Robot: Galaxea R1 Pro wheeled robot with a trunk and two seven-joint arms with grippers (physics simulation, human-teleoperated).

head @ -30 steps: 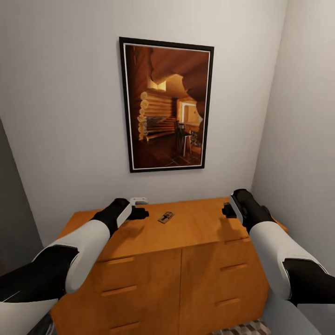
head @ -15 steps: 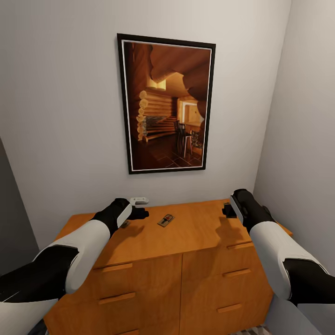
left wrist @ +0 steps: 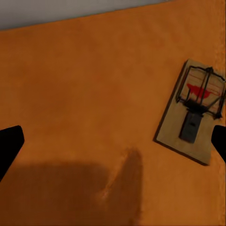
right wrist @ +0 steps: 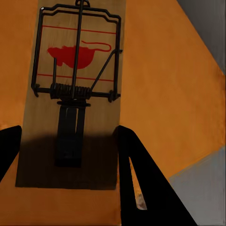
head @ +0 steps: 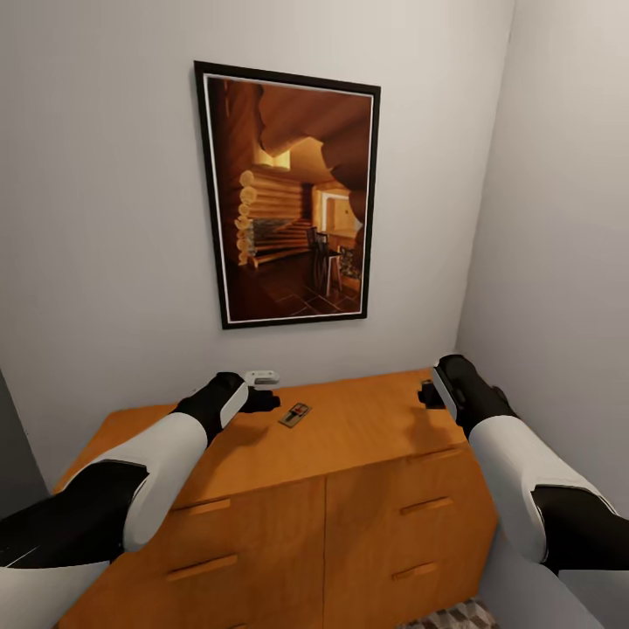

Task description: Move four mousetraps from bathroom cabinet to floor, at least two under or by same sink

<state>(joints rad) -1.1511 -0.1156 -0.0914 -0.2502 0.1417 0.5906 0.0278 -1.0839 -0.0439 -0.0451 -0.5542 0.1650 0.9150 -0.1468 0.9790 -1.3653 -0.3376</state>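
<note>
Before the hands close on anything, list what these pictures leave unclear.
- Mousetrap count: head view shows one mousetrap on the cabinet; the right wrist view shows a trap that the right hand hides from the head.
- Drawer contents: fronts shut.
- Bathroom floor: cut off by the bottom edge.
- Left hand: fingers cropped at the wrist view's edges.
- White object behind the left hand: too small.

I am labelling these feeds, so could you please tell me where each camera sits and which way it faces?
Head view: high, facing the wall, over the orange-brown wooden cabinet; both arms show.
Left wrist view: above the cabinet top, a wooden mousetrap with a black wire bar beside dark fingertips.
Right wrist view: close above another red-printed mousetrap; dark fingers frame it.
Shared: head and left wrist views show the same mousetrap.
</note>
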